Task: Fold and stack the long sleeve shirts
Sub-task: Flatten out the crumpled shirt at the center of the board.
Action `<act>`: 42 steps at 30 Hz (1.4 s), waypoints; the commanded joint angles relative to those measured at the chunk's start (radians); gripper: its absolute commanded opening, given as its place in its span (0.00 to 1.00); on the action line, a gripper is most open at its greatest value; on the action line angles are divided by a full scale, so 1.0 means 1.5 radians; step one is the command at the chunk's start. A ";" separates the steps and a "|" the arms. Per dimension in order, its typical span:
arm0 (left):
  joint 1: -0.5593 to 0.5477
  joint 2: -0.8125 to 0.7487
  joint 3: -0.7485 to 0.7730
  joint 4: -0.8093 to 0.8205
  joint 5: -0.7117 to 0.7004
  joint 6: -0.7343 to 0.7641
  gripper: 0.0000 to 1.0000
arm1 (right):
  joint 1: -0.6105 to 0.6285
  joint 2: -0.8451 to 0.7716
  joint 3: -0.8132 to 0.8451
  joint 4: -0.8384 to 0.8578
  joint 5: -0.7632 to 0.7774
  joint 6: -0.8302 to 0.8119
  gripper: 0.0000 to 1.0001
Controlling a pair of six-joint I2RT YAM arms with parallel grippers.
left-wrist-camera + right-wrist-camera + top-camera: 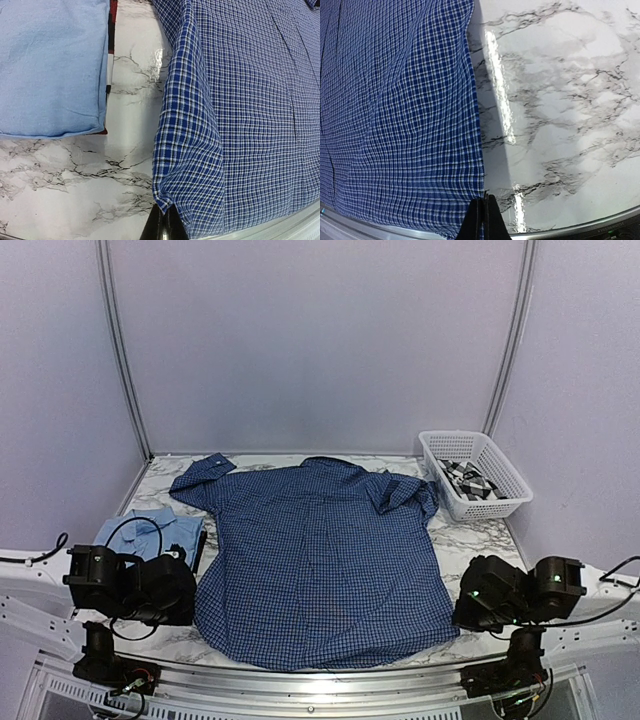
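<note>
1. White marble-pattern table [480, 535] with grey veins and a metal rail along the near edge. Pale lilac walls [320, 340] close in the far side and both sides, with light poles standing in the far corners.
2. White plastic lattice basket [505, 480] sits on the far right of the table, just right of the navy shirt's folded-in sleeve.
3. The basket holds the black-and-white checked shirt [467, 480], crumpled and lying below the rim.
4. Navy shirt [320, 560] with fine check is spread flat across the table centre, collar far, hem at the near edge. Its left sleeve angles out to the far left and its right sleeve is folded onto the body.
5. Light blue shirt [150, 530] lies folded on the left of the table, beside the navy one with bare marble between them.
6. A dark red shirt [113, 7] shows only as a thin sliver under the light blue shirt's right edge; the rest is hidden.
7. Left gripper [162, 227] is fully closed at the near-left hem corner of the navy shirt. It pinches the cloth, which rises in a ridge up from the fingers.
8. Right gripper [482, 220] has its fingers pressed together at the near-right hem corner of the navy shirt. The cloth edge runs straight into the tips, so it looks pinched, and the fabric there is lifted off the table.
</note>
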 commanded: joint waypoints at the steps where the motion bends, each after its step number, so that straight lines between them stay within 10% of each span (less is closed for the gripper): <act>1: 0.001 -0.024 -0.010 -0.044 -0.008 -0.022 0.00 | -0.028 -0.037 0.045 -0.061 0.031 0.006 0.00; 10: 0.003 -0.052 -0.014 -0.052 0.003 -0.031 0.00 | -0.031 -0.007 0.117 -0.132 0.051 -0.004 0.01; 20: 0.003 -0.155 -0.028 -0.040 0.051 0.021 0.04 | -0.031 0.018 0.157 -0.096 0.040 -0.081 0.41; 35: 0.016 -0.151 0.023 -0.031 0.002 0.083 0.41 | -0.008 0.408 0.299 0.303 -0.057 -0.301 0.48; 42: 0.188 -0.071 0.097 -0.028 0.002 0.187 0.42 | 0.048 0.638 0.489 0.363 -0.061 -0.367 0.46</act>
